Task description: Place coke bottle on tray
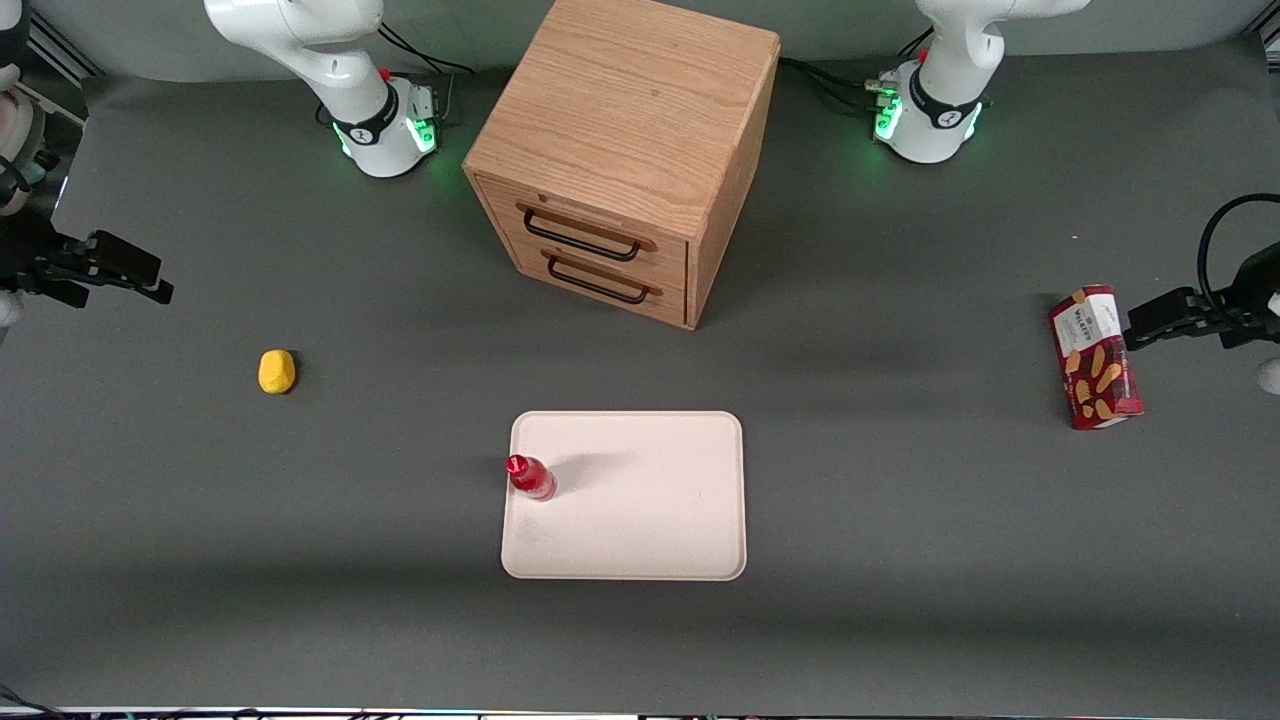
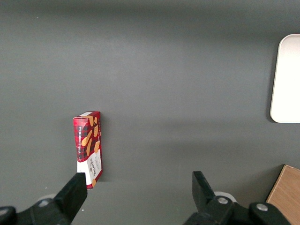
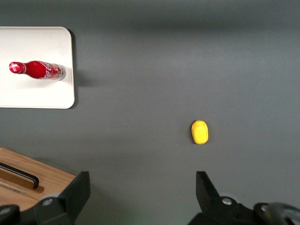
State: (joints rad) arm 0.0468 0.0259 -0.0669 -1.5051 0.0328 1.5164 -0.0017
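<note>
On the tray (image 1: 640,520) the coke bottle (image 1: 530,477) stands upright by its edge, while the gripper (image 3: 143,197) hangs spread wide and empty, well apart from it

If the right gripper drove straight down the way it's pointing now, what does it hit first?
Probably bare table. The gripper is open and empty; the yellow lump lies just off its line, the coke bottle stands on the tray, well aside. Depth is uncertain.

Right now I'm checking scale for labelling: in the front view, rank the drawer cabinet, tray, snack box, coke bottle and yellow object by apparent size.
1. Drawer cabinet
2. Tray
3. Snack box
4. Coke bottle and yellow object: too alike to rank.
The claw hangs open near the working arm's table end.
</note>
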